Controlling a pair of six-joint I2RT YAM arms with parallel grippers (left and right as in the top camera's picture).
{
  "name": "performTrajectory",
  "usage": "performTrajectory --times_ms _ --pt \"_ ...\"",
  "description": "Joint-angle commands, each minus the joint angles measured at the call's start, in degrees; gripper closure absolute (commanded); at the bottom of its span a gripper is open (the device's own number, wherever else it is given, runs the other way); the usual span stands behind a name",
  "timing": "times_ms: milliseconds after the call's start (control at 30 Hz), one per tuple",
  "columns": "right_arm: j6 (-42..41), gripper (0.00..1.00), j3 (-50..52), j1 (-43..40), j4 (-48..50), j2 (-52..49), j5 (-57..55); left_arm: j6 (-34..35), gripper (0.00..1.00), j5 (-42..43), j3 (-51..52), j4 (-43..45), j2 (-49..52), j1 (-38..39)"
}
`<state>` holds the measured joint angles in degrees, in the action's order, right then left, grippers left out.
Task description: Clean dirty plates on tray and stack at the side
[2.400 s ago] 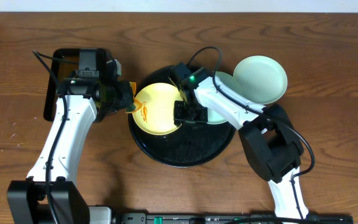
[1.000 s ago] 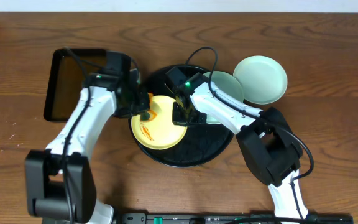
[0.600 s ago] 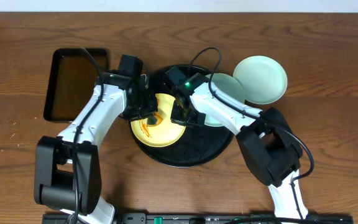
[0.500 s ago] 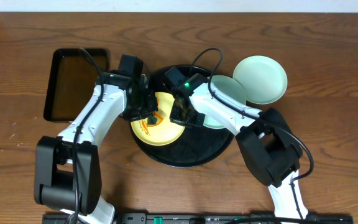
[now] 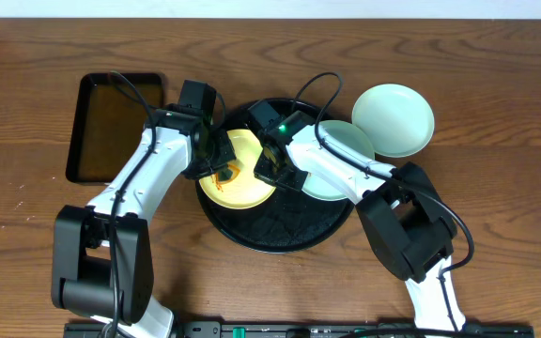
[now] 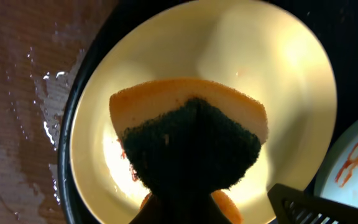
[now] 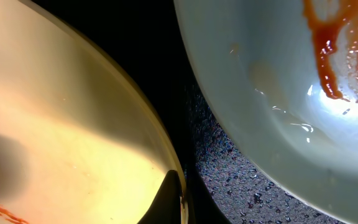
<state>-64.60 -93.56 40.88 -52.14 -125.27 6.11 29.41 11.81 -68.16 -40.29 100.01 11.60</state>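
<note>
left gripper (image 5: 222,170) clamps sponge (image 6: 188,134) on yellow plate (image 5: 244,192); right gripper (image 5: 269,172) seemingly pinches its rim.

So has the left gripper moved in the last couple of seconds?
Yes. The left gripper, holding the sponge, has moved right, away from the rectangular tray and over the yellow plate.

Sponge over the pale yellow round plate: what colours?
The cleaning sponge is orange foam with a dark green-black scouring layer; left wrist view shows it best.

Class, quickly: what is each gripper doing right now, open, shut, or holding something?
Left gripper: shut on the sponge.
Right gripper: shut on the yellow plate, at its rim.
</note>
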Motion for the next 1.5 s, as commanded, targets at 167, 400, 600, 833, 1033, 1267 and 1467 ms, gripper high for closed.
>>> performTrajectory --times_ms 167,400,600,833,1033,1267,1467 --pt "-1.57 0.95 0.68 0.46 0.52 0.46 -0.46 0.9 0.93 -0.68 -0.2 2.29 3.72 2.84" --pt "-1.31 0.96 0.68 0.46 0.46 0.46 -0.46 0.9 0.93 -0.48 -0.2 3.06 7.98 3.87" --pt "-1.29 0.99 0.66 0.46 0.48 0.46 -0.46 -4.28 0.92 -0.59 -0.2 3.26 8.35 3.87" --pt "-0.63 0.99 0.68 0.46 0.24 0.44 -0.48 -8.46 0.93 -5.97 2.12 3.3 8.74 3.85" --pt "-0.46 0.99 0.68 0.46 0.07 0.46 -0.52 -8.39 0.93 -16.65 4.07 2.34 9.6 2.12" --pt "0.02 0.99 0.68 0.46 -0.13 0.46 -0.81 -8.81 0.93 -21.84 1.4 -0.61 8.07 1.18" --pt "0.0 0.99 0.68 0.46 -0.13 0.46 -1.22 -7.56 0.92 -20.81 -0.22 -0.92 2.36 1.18"
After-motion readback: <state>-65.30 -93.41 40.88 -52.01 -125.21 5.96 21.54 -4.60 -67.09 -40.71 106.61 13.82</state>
